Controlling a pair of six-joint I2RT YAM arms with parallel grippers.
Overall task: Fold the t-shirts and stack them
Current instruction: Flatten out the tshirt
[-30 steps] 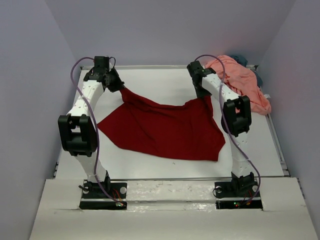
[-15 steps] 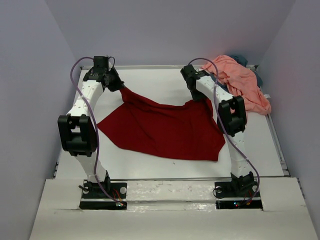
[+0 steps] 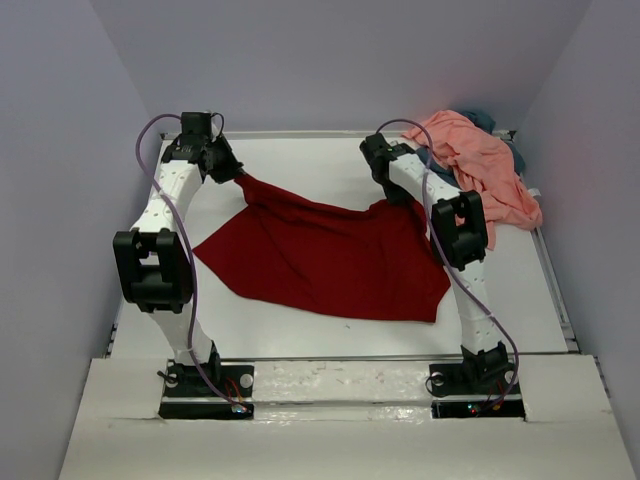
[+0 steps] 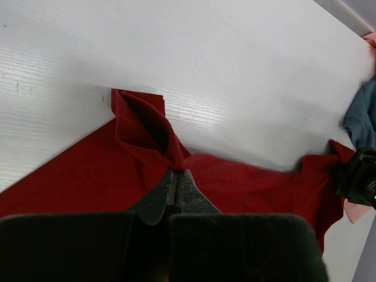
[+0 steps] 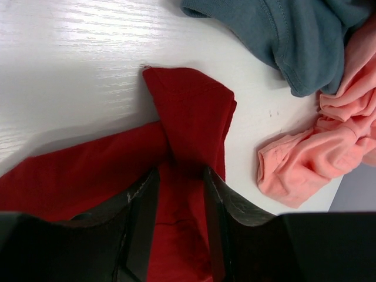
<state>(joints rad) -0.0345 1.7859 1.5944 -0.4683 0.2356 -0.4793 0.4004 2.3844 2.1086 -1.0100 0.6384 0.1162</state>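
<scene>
The dark red shirt (image 3: 330, 255) sits in the middle of the top view, spread across the white table (image 3: 300, 160). It's mostly flat, but its upper edge sags in a curve between the two arms. The other two are bunched in the upper right corner: the salmon pink shirt (image 3: 480, 160) on top, with the blue-grey shirt (image 5: 294, 35) tucked against it, both close to the red one's right corner.

This looks like the spreading step, getting the red shirt square before any fold. To do it well, both upper corners need a firm hold. Then the arms should draw apart evenly until that sagging edge runs straight, and lay the cloth down without dragging wrinkles into the body. The right side needs care, because the pile lies just beside that corner and a stray hem could get caught.

Now the pincers. The left pincer (image 4: 176, 176), at the upper left of the top view, is clenched tight on the shirt's left corner, with a peak of red cloth rising from its closed tips. The right pincer (image 5: 180, 171) is released: its jaws stand well apart, straddling a folded flap of the right corner. Red cloth runs between them, but nothing is pinched. My read is that it must close on that flap before any pull begins.
</scene>
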